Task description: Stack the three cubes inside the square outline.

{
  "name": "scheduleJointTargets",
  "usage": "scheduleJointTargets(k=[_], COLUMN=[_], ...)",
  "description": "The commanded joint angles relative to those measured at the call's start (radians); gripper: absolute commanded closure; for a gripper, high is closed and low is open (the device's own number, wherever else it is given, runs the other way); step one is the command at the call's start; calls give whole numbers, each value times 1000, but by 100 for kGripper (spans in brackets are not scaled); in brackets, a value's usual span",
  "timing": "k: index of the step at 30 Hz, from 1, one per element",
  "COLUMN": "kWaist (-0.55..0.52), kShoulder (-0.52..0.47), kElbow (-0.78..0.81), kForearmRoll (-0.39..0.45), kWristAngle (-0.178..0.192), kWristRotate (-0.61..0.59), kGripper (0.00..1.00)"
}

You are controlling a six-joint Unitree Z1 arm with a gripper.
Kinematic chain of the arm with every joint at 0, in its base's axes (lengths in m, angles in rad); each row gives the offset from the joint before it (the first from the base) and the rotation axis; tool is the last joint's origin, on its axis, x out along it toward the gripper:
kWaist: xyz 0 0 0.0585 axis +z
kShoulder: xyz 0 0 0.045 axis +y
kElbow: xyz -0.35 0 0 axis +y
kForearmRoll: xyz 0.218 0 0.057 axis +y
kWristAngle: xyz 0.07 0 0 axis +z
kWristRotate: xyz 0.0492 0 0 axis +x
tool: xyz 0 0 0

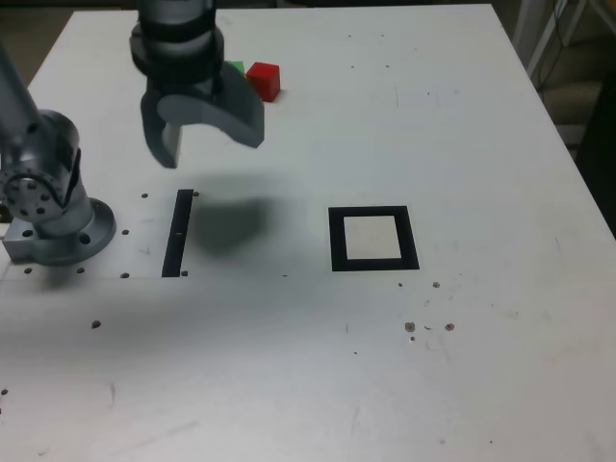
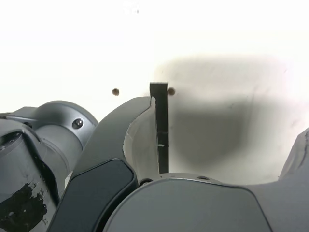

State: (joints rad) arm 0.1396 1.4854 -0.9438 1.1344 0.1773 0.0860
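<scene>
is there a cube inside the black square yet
No, the black square holds only its bare cream centre; the red cube sits far off near the table's back edge.

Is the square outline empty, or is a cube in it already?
Empty: the square outline shows only its bare cream centre in the exterior view.

We see a white table [image 1: 462,144] with small dark specks. Beyond its far right corner stands a pale frame [image 1: 544,34] over dim floor.
</scene>
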Motion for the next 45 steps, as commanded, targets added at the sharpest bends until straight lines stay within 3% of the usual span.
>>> scheduleJointTargets(k=[1, 13, 23, 45], kWaist=[31, 266, 414, 556], kShoulder=[19, 130, 246, 467], kElbow=[-22, -230, -380, -673], kForearmRoll=[16, 110, 130, 216], kWristAngle=[1, 32, 18, -36], kWristRotate=[15, 130, 184, 202], kGripper=[1, 1, 2, 2])
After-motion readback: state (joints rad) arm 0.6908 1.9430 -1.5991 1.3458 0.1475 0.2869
